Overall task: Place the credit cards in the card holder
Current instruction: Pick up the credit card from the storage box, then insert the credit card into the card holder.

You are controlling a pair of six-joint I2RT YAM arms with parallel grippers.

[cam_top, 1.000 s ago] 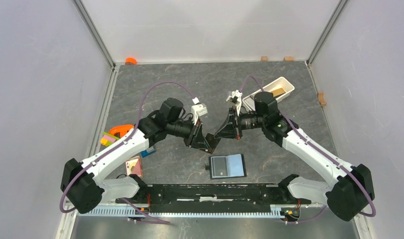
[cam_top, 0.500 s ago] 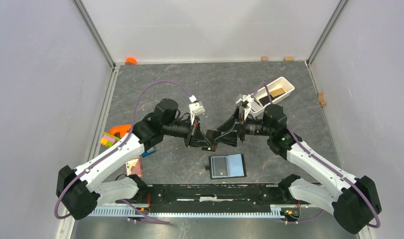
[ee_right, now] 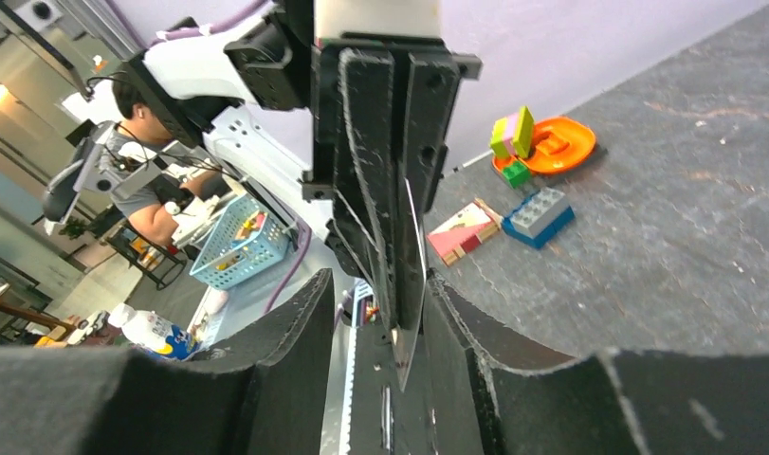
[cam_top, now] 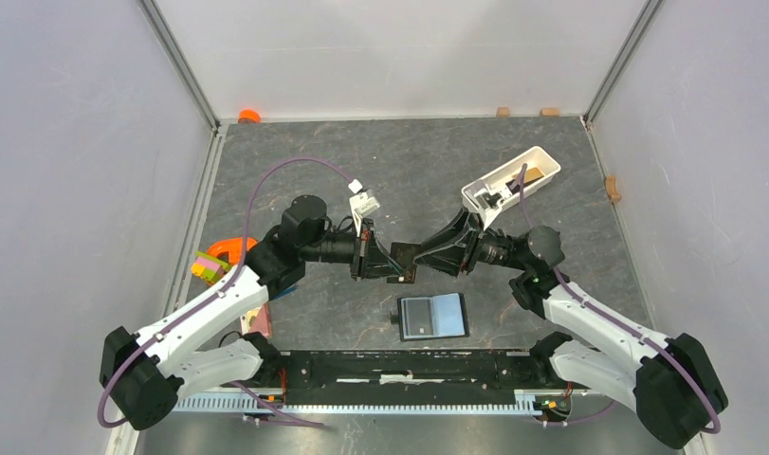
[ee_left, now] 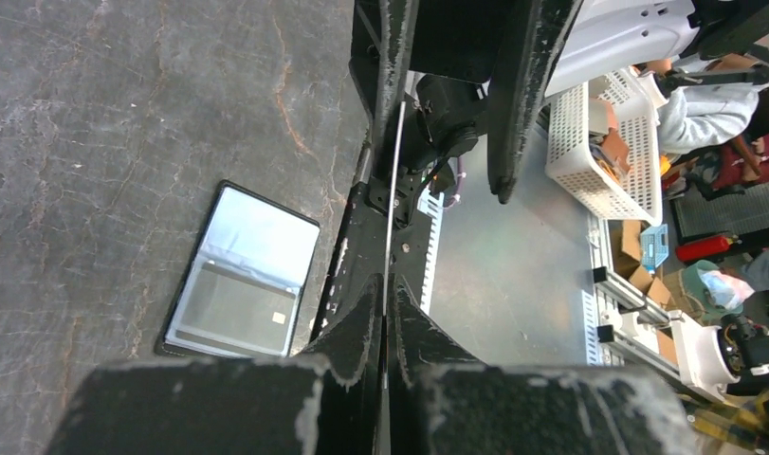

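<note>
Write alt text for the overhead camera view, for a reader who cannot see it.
Above the middle of a dark table, the left gripper is shut on a black card, and the right gripper stands open at the card's other end. An open card holder lies flat on the table, just below them in the picture.

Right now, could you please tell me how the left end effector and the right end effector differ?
The left end effector is shut on a dark credit card; the right end effector is open, its fingers either side of that card. The left end effector reaches in from the left, the right end effector from the right. Both are held above the table, beyond the open card holder.
</note>
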